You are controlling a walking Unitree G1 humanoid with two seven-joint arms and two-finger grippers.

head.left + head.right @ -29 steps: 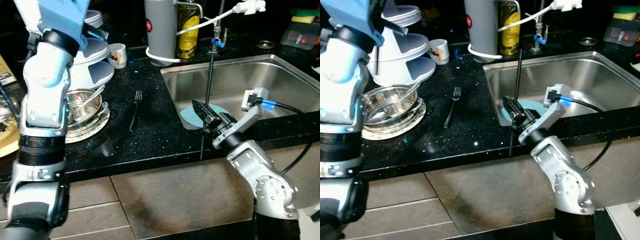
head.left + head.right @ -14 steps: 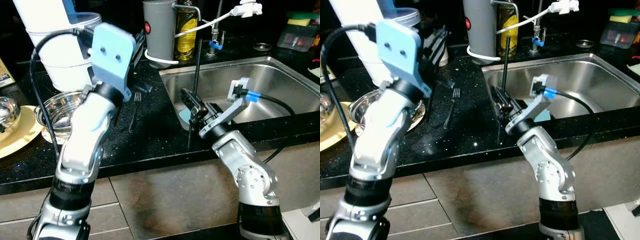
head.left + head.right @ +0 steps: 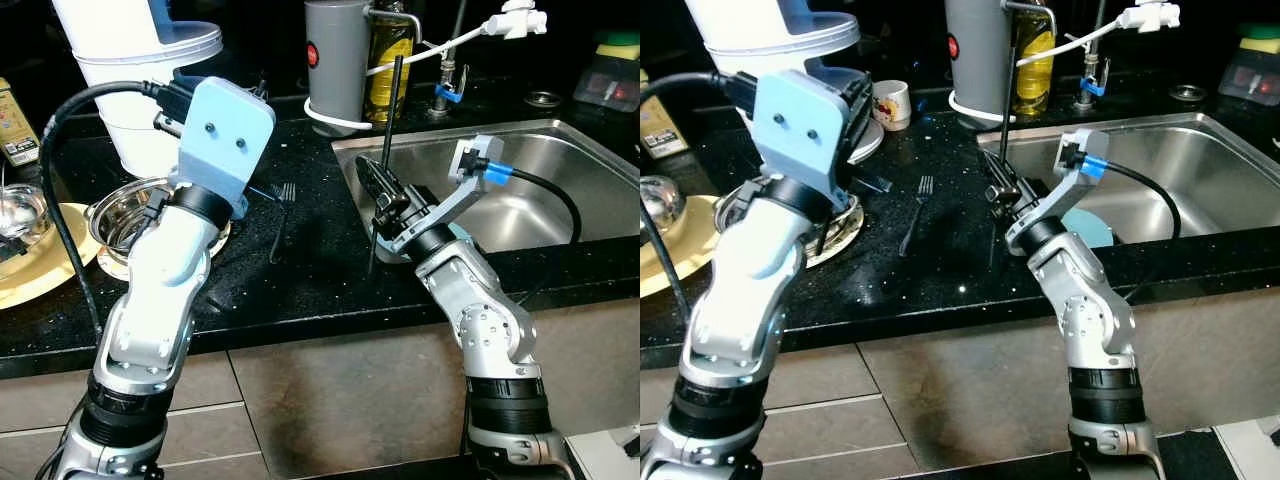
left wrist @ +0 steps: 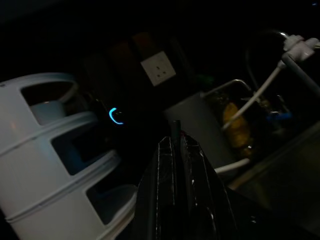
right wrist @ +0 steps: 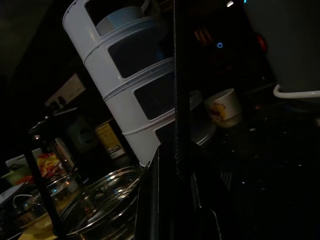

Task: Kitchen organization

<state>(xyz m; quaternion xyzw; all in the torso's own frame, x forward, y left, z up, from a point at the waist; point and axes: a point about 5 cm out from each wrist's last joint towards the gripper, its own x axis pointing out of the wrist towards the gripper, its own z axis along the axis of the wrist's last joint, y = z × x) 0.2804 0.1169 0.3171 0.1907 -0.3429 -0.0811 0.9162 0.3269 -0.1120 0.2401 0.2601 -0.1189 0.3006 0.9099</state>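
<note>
A thin black rod (image 3: 383,150) is held upright in the closed jaws of the right gripper (image 3: 384,208) over the desk (image 3: 300,270) beside the sink (image 3: 560,170), near its front edge, while the left gripper (image 4: 176,150) is pressed together, apparently around a thin dark piece.

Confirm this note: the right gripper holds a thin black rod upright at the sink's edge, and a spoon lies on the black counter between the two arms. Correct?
Not quite. The utensil on the black counter between the arms is a fork, as its tines in the right eye view show. The right gripper does hold the thin black rod upright by the sink.
</note>
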